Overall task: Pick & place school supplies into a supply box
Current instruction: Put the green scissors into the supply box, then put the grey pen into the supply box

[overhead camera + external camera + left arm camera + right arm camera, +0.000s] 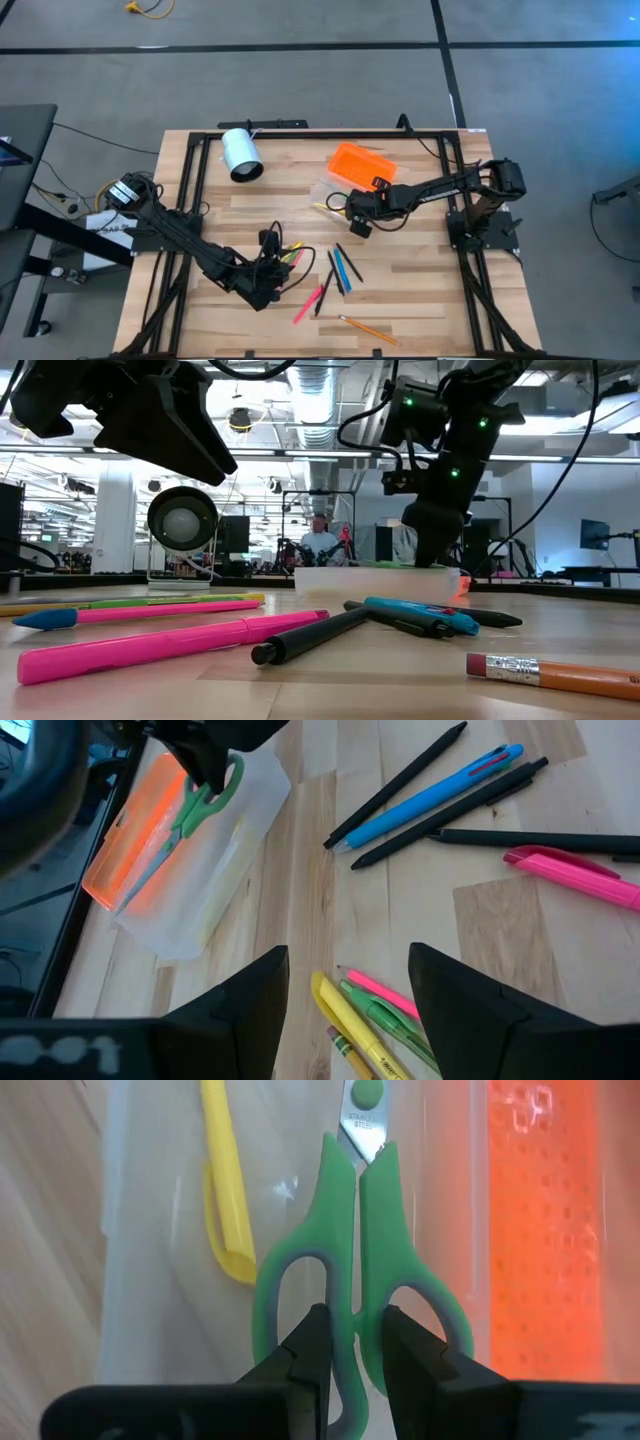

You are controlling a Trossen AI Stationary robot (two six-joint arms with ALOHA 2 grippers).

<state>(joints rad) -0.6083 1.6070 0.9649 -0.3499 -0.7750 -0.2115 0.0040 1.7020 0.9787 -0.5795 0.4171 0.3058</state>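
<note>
The supply box lies open at the table's far right: its clear base (328,192) holds a yellow pen (224,1190), and its orange lid (362,165) lies beside it. My right gripper (355,1325) hovers over the base, shut on the green-handled scissors (205,805). My left gripper (348,960) stands open above a bunch of yellow, green and pink pens (365,1010) near the table's middle, touching none of them. Other school supplies lie loose on the wood: blue and black pens (340,268), a pink pen (308,305) and a pencil (365,328). My right gripper pinches the scissors where the two green handle loops meet (356,1295), one finger (310,1345) inside each loop. The fingers slant down from above, in line with the scissors. The blades (365,1130) point away, down over the clear base; whether the tip touches it I cannot tell.
A white cylinder (240,155) lies on its side at the far left of the table. Black frame rails (185,180) run along the table's edges. A person (320,540) shows in the room behind the table.
</note>
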